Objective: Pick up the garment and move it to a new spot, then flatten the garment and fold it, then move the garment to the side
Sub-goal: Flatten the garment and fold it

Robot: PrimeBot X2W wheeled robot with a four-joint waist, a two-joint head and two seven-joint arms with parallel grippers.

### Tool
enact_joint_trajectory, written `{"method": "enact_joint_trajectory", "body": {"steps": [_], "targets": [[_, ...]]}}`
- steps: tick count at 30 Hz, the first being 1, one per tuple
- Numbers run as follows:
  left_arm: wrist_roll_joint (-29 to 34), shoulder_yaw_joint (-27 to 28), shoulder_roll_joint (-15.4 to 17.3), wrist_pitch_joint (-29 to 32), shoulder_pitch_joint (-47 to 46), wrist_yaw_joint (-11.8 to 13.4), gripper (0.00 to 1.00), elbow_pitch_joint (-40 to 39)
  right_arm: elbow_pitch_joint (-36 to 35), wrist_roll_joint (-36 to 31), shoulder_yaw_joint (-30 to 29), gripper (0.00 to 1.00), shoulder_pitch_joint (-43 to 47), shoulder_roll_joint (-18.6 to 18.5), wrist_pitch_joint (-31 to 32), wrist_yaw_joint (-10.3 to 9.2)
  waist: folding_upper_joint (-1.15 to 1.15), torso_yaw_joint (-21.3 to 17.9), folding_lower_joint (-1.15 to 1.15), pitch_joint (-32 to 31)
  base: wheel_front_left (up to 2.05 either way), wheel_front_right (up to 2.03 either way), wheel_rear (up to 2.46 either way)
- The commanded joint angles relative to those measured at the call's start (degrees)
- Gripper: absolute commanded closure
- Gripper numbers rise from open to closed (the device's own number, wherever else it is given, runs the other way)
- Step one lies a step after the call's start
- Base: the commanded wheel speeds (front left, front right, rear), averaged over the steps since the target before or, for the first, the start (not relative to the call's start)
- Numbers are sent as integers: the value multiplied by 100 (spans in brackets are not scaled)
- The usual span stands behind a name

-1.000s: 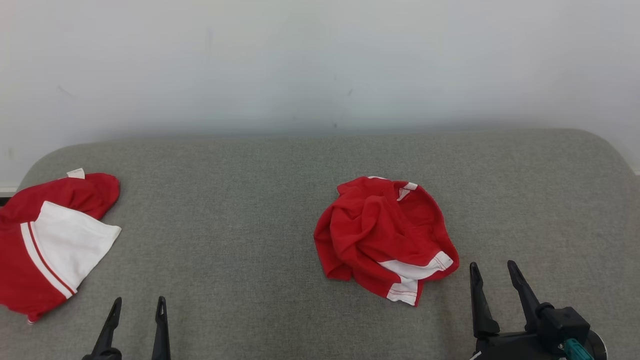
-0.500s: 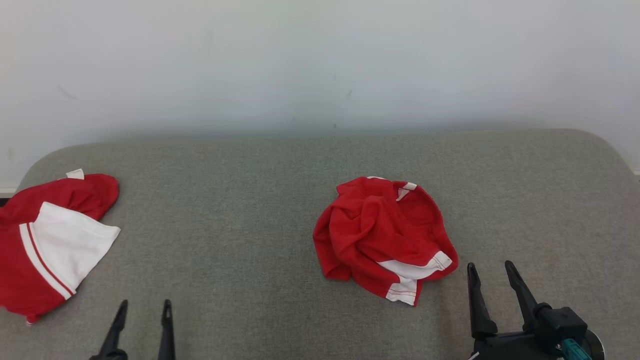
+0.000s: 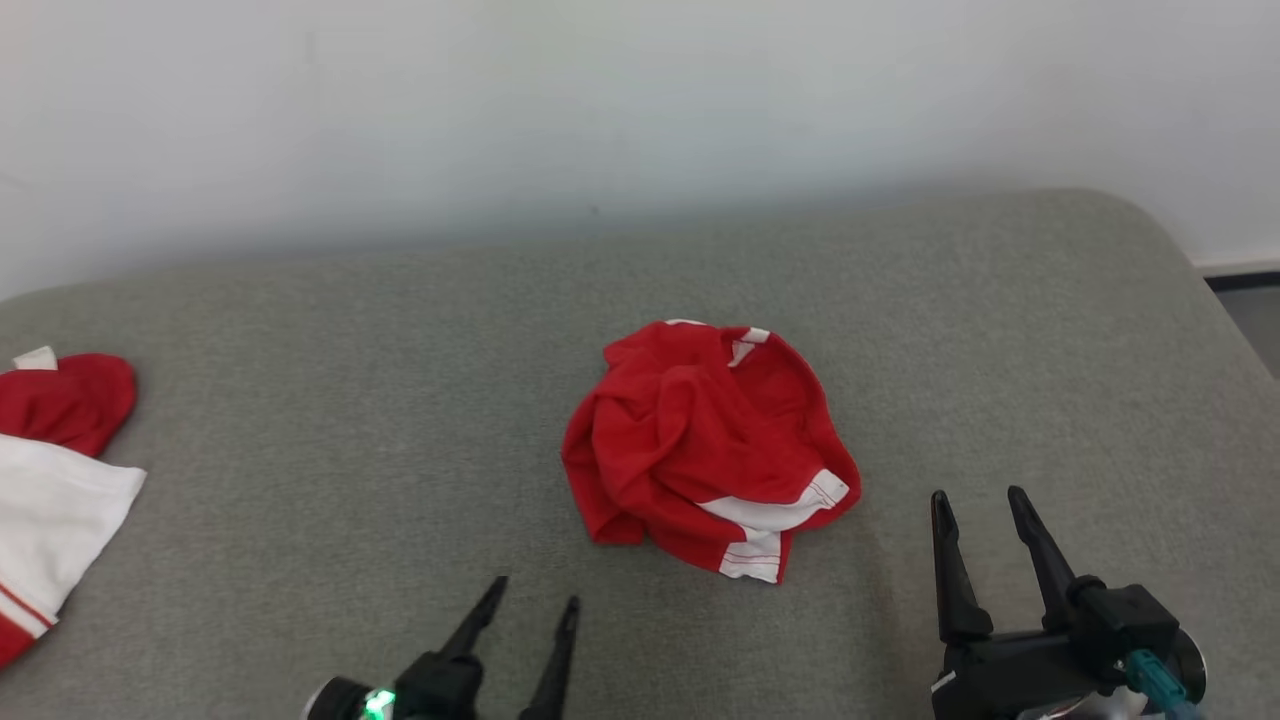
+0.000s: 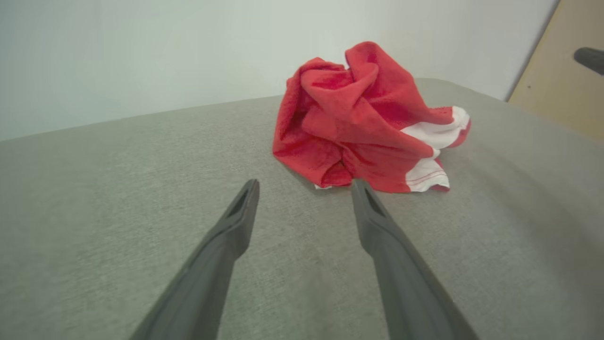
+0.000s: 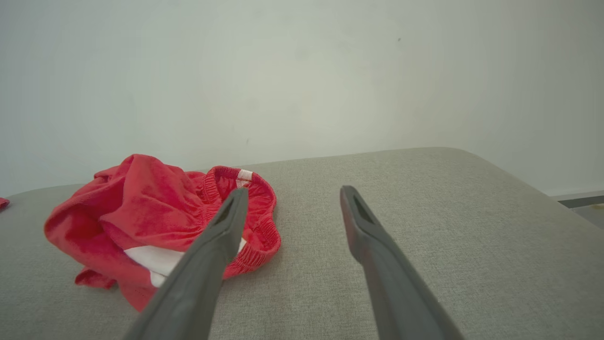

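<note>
A crumpled red garment lies mid-table, waistband far, white-trimmed hem near right (too bunched for a long axis). Another red-and-white garment sits well left. The left gripper and right gripper hover nearside, jaws apart.

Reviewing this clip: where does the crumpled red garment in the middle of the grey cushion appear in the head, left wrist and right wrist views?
Head view: the garment sits at the picture's centre.
Left wrist view: garment in the upper middle, slightly right.
Right wrist view: garment at the lower left.
Shared landmark: its white hem patch, on the edge nearest the robot.
</note>
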Motion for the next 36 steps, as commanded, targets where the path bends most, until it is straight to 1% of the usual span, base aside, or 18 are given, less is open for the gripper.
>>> {"method": "enact_joint_trajectory", "body": {"steps": [1, 9, 15, 17, 22, 26, 33, 34, 35, 36], "targets": [[-33, -70, -25, -19, -127, -11, 0, 78, -29, 55, -4, 0, -58, 2, -2, -13, 0, -253, -1, 263, 0, 0, 0], [-279, -1131, -132, -19, -971, -33, 0, 878, -98, 151, 32, 0, -269, 4, -2, -13, 0, -640, -1, 698, 0, 0, 0], [-469, -1865, -153, -19, -1549, -34, 0, 1290, -108, 226, 21, 0, -367, 5, -2, -13, 0, -768, -1, 853, 0, 0, 0], [-444, -2068, -158, -19, -1753, -34, 0, 1440, -102, 239, 29, 0, -387, 4, -2, -13, 0, -788, -1, 879, 0, 0, 0], [-415, -2304, -169, -19, -2174, -35, 0, 1722, -107, 278, 82, 0, -441, 5, -2, -13, 0, -824, -1, 923, 0, 0, 0], [-309, -2500, -178, -19, -2456, -35, 0, 2132, -100, 307, 125, 0, -456, 5, -2, -13, 0, -855, -1, 953, 0, 0, 0], [-416, -2720, -191, -19, -2738, -36, 0, 2686, -87, 304, 137, 0, -491, 4, -2, -13, 0, -893, -1, 1002, 0, 0, 0], [-445, -2711, -193, -19, -2782, -35, 25, 2780, -88, 294, 139, 0, -495, 5, -2, -13, 0, -893, -1, 1004, 0, 0, 0], [-478, -2733, -193, -19, -2806, -35, 88, 2895, -90, 282, 137, 0, -500, 5, -2, -13, 0, -893, -1, 1006, 0, 0, 0], [-502, -2762, -196, -18, -2837, -35, 100, 2995, -88, 271, 139, 0, -504, 4, -2, -13, 0, -893, -1, 1004, 0, 0, 0]]}}
